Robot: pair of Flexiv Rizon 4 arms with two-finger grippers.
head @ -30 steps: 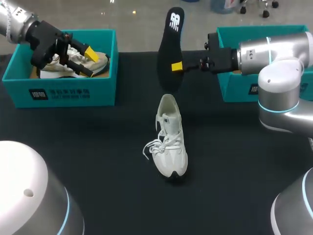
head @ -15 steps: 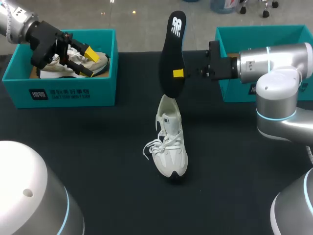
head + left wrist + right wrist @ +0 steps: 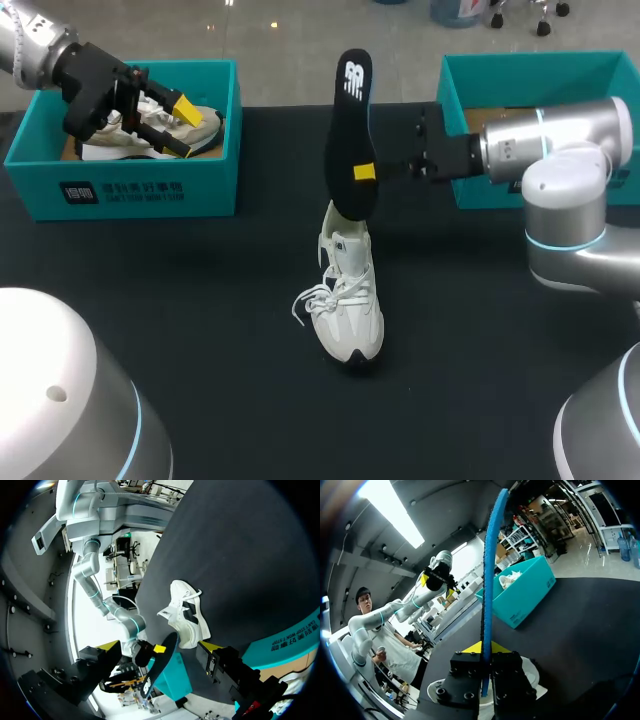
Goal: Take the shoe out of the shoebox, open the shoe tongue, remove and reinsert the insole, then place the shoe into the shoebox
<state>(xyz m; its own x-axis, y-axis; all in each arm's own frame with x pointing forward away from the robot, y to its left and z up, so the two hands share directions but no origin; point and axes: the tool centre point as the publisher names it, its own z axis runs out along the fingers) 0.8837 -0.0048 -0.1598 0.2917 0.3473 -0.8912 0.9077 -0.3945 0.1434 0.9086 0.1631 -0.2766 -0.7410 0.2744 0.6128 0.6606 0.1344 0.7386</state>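
Shoe (image 3: 348, 290) out of the shoebox (image 3: 480, 190), lying on the black table (image 3: 200, 330) just below the right gripper (image 3: 364, 171); laces loose and mouth gaping, so tongue judged opened; insole (image 3: 350, 140) out, so removal done.

Left to do: reinserting the insole, then boxing the shoe.

Right fingers closed flat on the insole from both sides near its lower half; seen edge-on between them in the right wrist view.

Insole stood nearly upright, long axis steep, logo end above the fingers, broad end below them at the shoe's heel opening; contact not discernible.

Shoe's long axis ran heel-under-the-fingers to toe toward the robot.

Left gripper (image 3: 180, 125) hung over another box, fingers spread, gripping nothing.
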